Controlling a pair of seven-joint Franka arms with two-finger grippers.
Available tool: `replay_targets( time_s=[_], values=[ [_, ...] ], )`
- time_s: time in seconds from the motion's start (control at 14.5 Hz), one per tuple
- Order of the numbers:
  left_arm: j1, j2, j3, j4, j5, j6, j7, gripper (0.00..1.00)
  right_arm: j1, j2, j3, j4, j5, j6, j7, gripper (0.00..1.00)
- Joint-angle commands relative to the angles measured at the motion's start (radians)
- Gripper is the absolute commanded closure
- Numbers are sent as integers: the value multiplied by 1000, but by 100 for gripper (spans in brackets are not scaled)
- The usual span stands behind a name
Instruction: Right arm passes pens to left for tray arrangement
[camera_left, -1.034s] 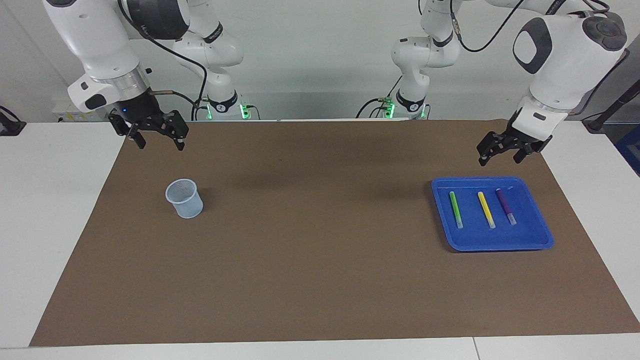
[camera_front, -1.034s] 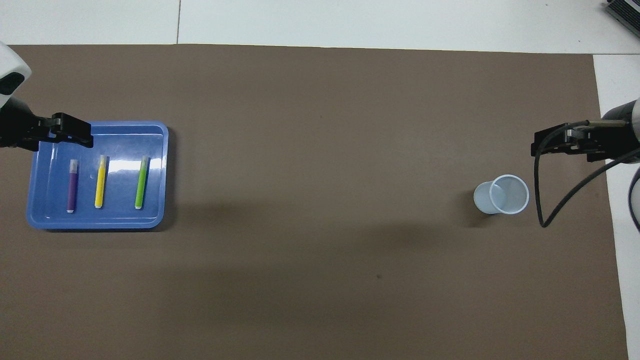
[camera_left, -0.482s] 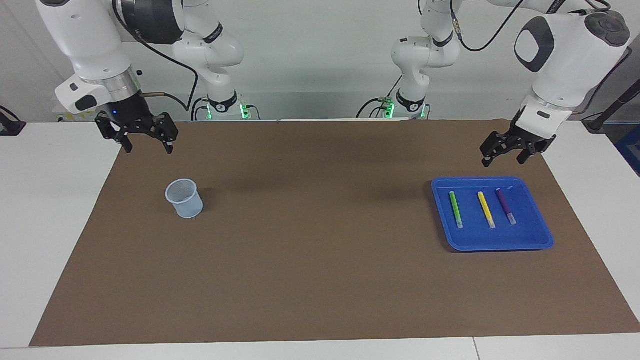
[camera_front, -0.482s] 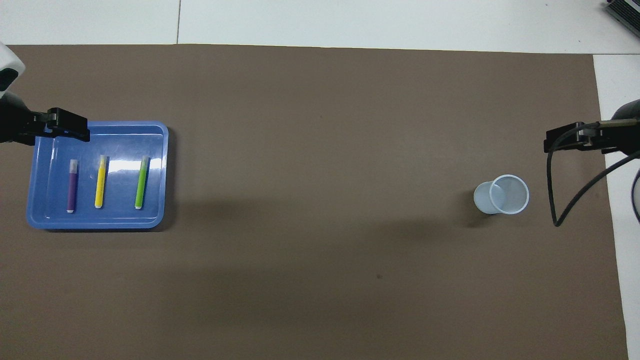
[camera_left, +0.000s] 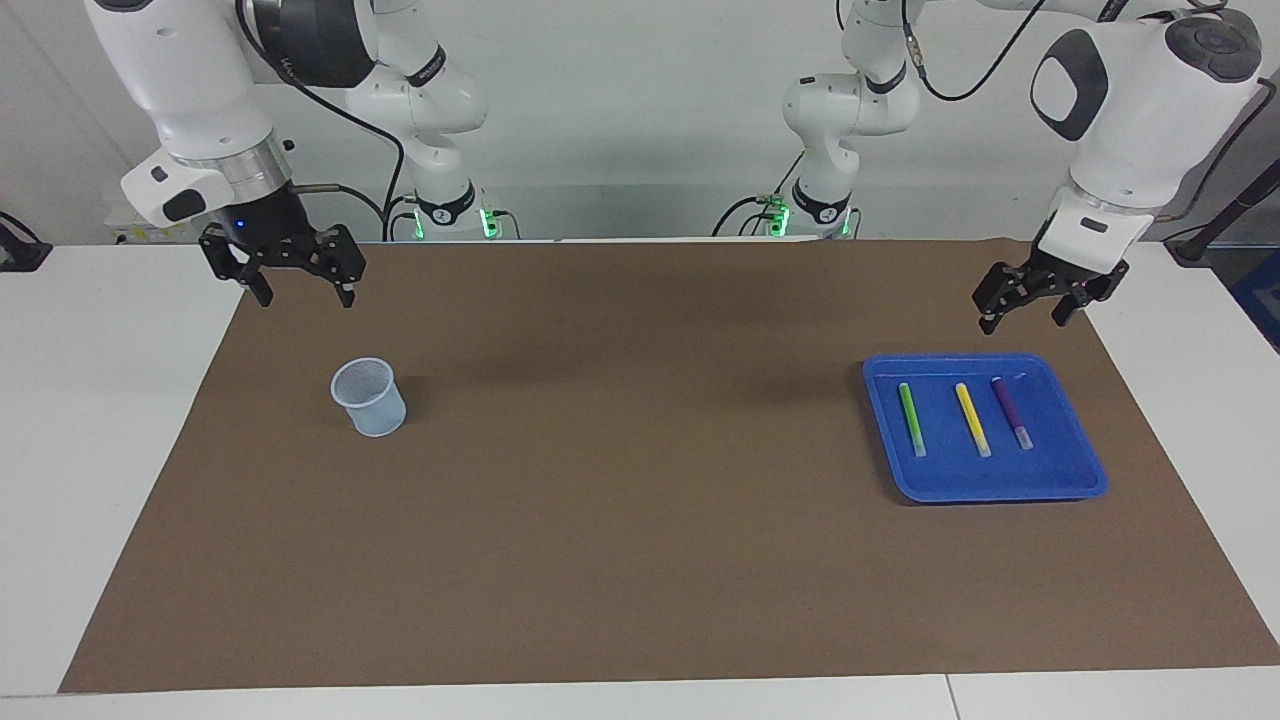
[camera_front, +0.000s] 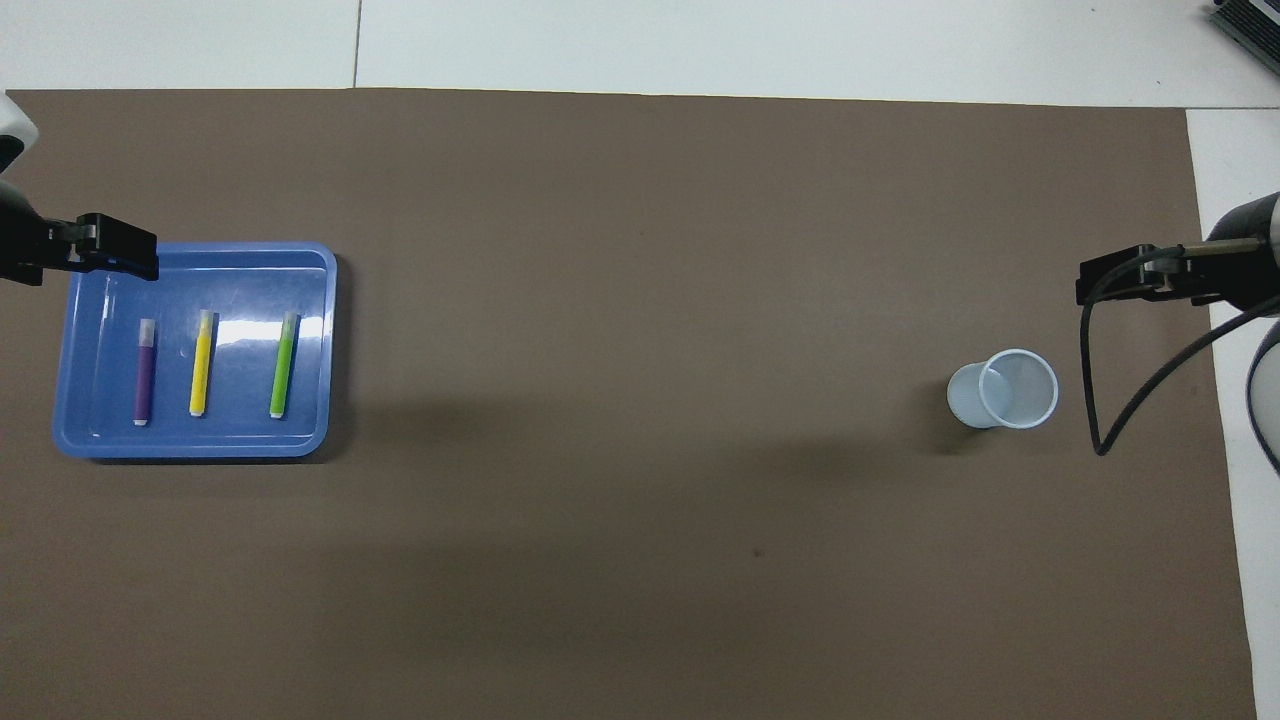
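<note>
The blue tray (camera_left: 985, 490) lies on the brown mat toward the left arm's end of the table. The green pen (camera_left: 911, 418), the yellow pen (camera_left: 971, 418) and the purple pen (camera_left: 1010, 411) lie in it side by side, apart from each other. They also show in the overhead view: green (camera_front: 283, 363), yellow (camera_front: 201, 362), purple (camera_front: 145, 372). My left gripper (camera_left: 1022, 318) hangs open and empty in the air by the tray's edge (camera_front: 190, 447), touching nothing. My right gripper (camera_left: 305, 297) hangs open and empty over the mat's edge at the right arm's end.
A small pale translucent cup (camera_left: 369, 397) stands upright on the mat below the right gripper's side, also in the overhead view (camera_front: 1003, 388). A loose black cable (camera_front: 1100, 400) hangs from the right wrist beside the cup. White table borders the mat.
The left gripper has drawn back a little from over the tray toward its end of the table. The right gripper swung outward, then came slightly back. Pens, tray and cup have not moved.
</note>
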Motion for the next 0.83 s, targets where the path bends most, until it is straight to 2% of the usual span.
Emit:
replay_targets(
  time_s=[0.0,0.28,0.76],
  values=[
    [-21,-16,18,9,10,-42,8,0,-11,0,5,4,-8,-2,-11,0],
    [-16,-18,19,9,-55,-59,8,0,-9,-3,3,4,-8,-4,-10,0],
    [-16,-18,21,19,-59,-108,7,0,-9,-5,5,4,-8,-4,-11,0]
  ],
)
